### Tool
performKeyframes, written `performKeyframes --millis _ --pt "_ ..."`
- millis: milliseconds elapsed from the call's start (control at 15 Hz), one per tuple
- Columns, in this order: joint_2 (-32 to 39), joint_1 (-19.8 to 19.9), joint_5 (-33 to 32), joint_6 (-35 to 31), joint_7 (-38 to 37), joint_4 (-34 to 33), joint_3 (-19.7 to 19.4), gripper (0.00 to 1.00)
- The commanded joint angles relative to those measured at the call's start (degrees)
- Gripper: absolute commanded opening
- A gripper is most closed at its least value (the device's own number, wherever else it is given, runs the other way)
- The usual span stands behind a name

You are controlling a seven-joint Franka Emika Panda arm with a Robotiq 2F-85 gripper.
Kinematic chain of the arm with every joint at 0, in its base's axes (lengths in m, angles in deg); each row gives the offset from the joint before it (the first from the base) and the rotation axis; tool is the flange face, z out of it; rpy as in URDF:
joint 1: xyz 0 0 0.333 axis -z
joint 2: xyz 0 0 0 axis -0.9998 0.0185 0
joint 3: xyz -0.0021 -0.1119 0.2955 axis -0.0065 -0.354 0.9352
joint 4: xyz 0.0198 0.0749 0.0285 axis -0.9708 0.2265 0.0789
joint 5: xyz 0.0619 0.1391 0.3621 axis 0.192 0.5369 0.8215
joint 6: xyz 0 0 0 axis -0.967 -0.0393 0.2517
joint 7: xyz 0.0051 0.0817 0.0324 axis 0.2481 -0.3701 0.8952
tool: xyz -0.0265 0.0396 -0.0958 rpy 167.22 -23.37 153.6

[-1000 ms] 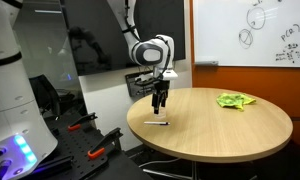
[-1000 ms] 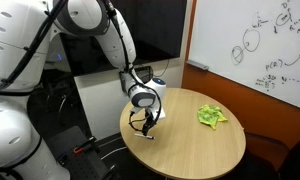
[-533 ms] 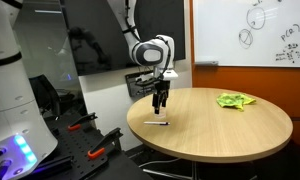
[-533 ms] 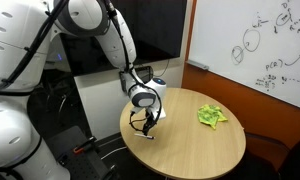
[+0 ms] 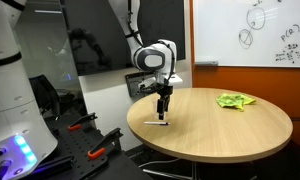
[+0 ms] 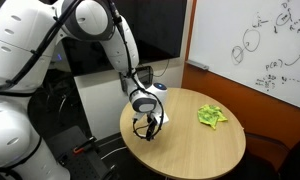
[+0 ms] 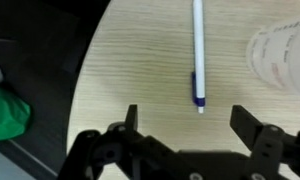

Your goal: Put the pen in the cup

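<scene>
Rightward and lower than a second ago hangs the end effector, jaws spread wide, empty. Pen lies flat on the worktop, upper centre of wrist view, beside the cup: probably light, stiff, slick; pinch mid-barrel.

Even indoor light, blurry wrist view

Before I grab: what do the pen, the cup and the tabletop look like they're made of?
Slim white pen with a blue end: smooth, slightly glossy, most likely plastic.
Pale translucent cup: milky wall with faint rings, probably thin plastic; only part shows, so paper is possible.
Round light tabletop: fine straight wood grain, matte, likely laminate or veneer.
</scene>
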Motion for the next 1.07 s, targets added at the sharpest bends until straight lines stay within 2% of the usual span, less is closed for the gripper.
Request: performKeyframes --millis 0,200,267,333,400,467,667,800,867,1000 --pt "2.31 2.14 2.95 -2.17 5.03 -1.41 2.52 1.0" --pt "4.71 3.25 5.24 -2.88 6.37 -3.09 4.07 0.98" --pt "5.7 3.11 5.64 -3.29 6.33 -3.86 4.08 0.93" --pt "6.66 3.34 5.91 -3.26 6.49 -4.76 4.34 0.92" --pt "7.77 2.86 5.79 -2.89 5.72 -5.85 3.92 0.85" --pt "8.8 2.29 5.41 -2.33 5.17 -6.93 3.4 0.87" --pt "11.6 1.69 4.98 -1.47 4.64 -10.0 2.97 0.84" --pt "13.07 1.41 4.91 -1.32 4.48 -11.61 2.91 0.59" --pt "13.49 1.2 4.94 -1.34 4.3 -12.1 2.82 0.59" --pt "13.13 1.23 5.11 -0.89 4.23 -12.33 2.9 0.46"
